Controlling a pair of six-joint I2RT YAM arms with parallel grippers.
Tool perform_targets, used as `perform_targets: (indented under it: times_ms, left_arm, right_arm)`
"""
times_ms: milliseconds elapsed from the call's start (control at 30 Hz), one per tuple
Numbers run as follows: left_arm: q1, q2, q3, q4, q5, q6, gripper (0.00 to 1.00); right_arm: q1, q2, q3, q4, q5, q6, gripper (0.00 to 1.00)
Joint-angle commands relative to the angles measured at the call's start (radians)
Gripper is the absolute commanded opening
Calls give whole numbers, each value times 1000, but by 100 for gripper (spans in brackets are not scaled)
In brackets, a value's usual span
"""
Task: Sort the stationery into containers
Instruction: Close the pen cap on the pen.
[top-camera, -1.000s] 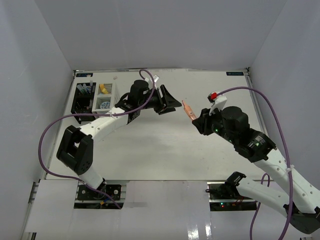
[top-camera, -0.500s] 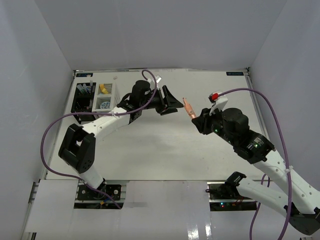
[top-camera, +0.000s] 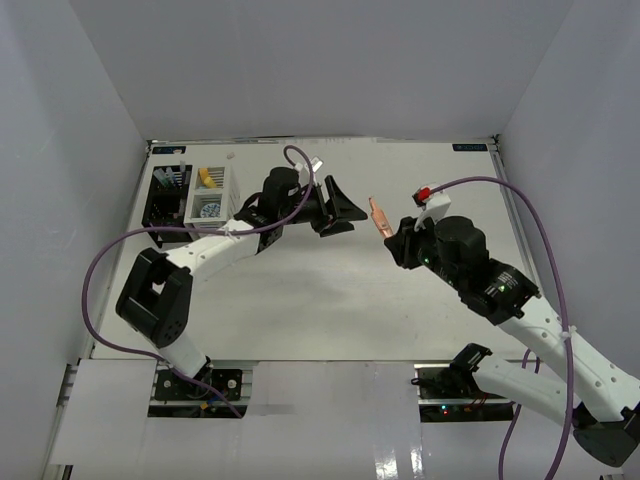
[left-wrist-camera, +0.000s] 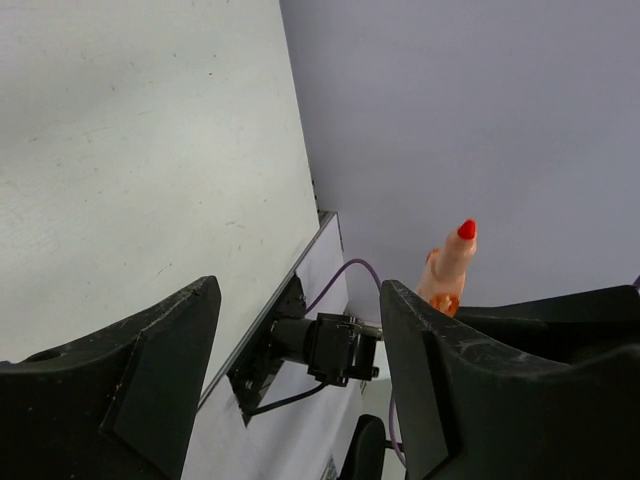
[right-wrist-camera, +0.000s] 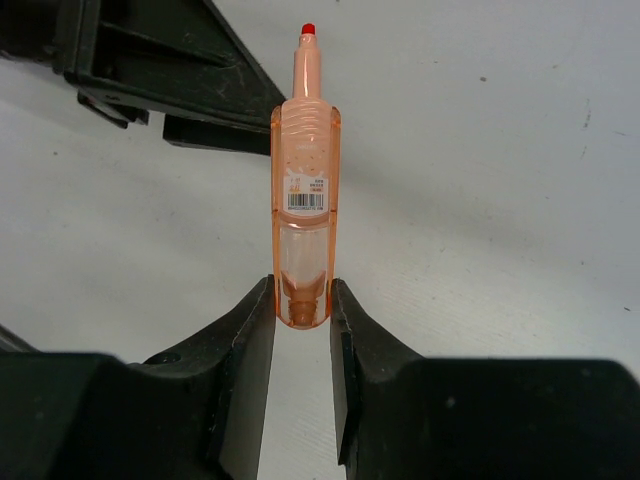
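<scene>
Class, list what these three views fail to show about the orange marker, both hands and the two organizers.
- Top view: contents of the black slatted organizer and white slatted organizer are too small to name.
- Left wrist view: the translucent orange marker shows only its red-tipped end; the open left hand's finger covers the rest.
- Right wrist view: the print on the marker's label, held in the right hand, is too small to read.

The top camera looks down on the orange marker (top-camera: 379, 216) from afar; both wrist cameras face it from opposite sides (all three views share it).
</scene>
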Motion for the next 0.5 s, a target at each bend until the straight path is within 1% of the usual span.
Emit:
perform_targets:
  times_ms: [0,100,233,333,467]
  left_arm:
    - [-3,-78,-27,-9,-27,22,76]
    - [-1,-129,-71,-16,-92,31,78]
    - [-3,-173,-104,34,-133,-8,79]
    - [-9,-164,-79,59,-136,-22,79]
    - [-13,-143,-43,83,-141,-27,80]
  right_arm:
    - [-2,6,9,43,112,33,8]
    - [0,19,-6,89,130,44,8]
    - [0,24,-49,171,119,56,8]
    - [-2,26,-83,241,92,65,8]
    - [0,38,-108,289,84,73,8]
